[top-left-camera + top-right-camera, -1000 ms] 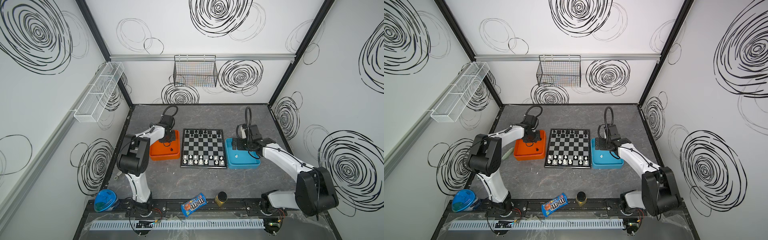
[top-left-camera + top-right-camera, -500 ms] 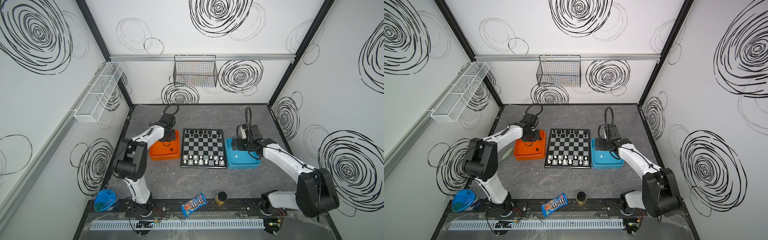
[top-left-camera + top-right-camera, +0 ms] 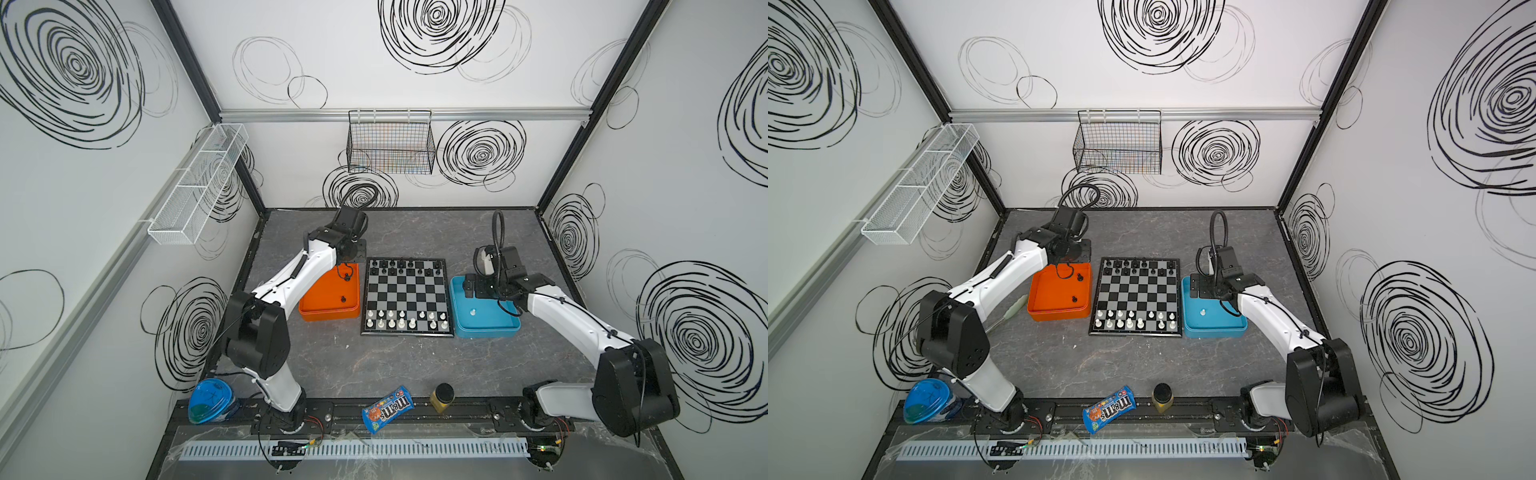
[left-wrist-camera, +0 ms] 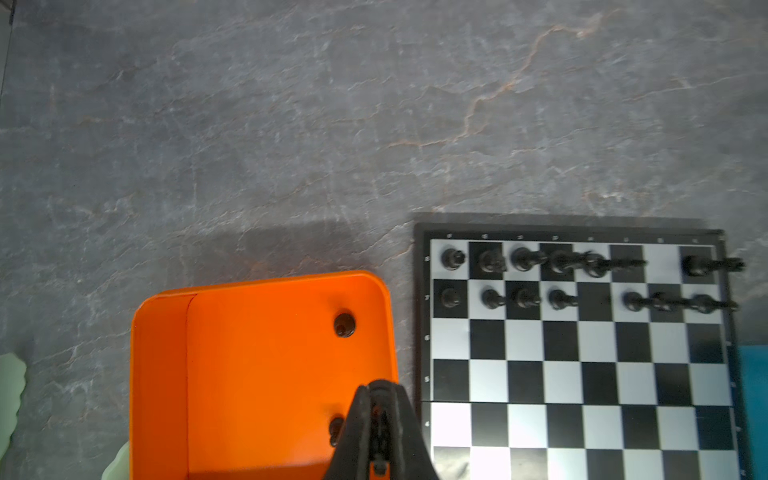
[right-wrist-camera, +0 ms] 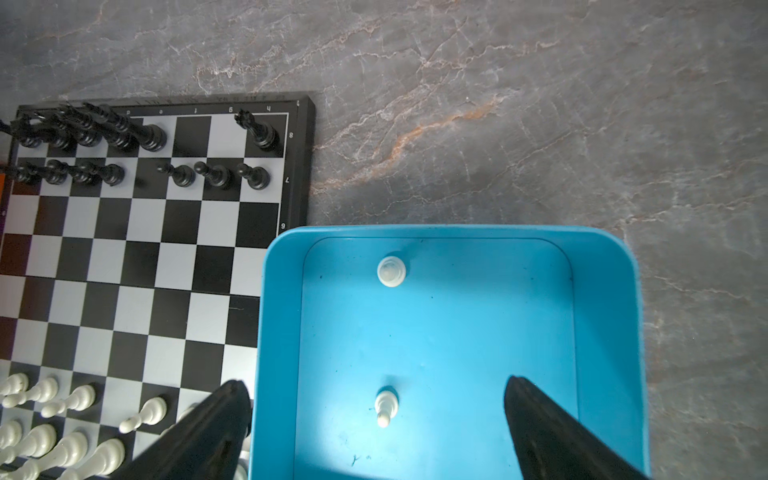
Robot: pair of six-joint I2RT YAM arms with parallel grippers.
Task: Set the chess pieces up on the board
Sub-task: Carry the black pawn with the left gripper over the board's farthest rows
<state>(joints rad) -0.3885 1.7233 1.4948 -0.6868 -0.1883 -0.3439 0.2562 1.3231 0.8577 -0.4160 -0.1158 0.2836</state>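
Left elbow swings back. Left gripper, tips together, hangs over orange tray at board's 9 o'clock; right gripper, spread wide, over blue tray.

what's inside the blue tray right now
Two white chess pieces sit in the blue tray; the open right gripper hides part of its floor.

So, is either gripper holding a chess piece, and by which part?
Right gripper is open and empty. Left gripper is shut above the orange tray; whether anything is pinched cannot be told.
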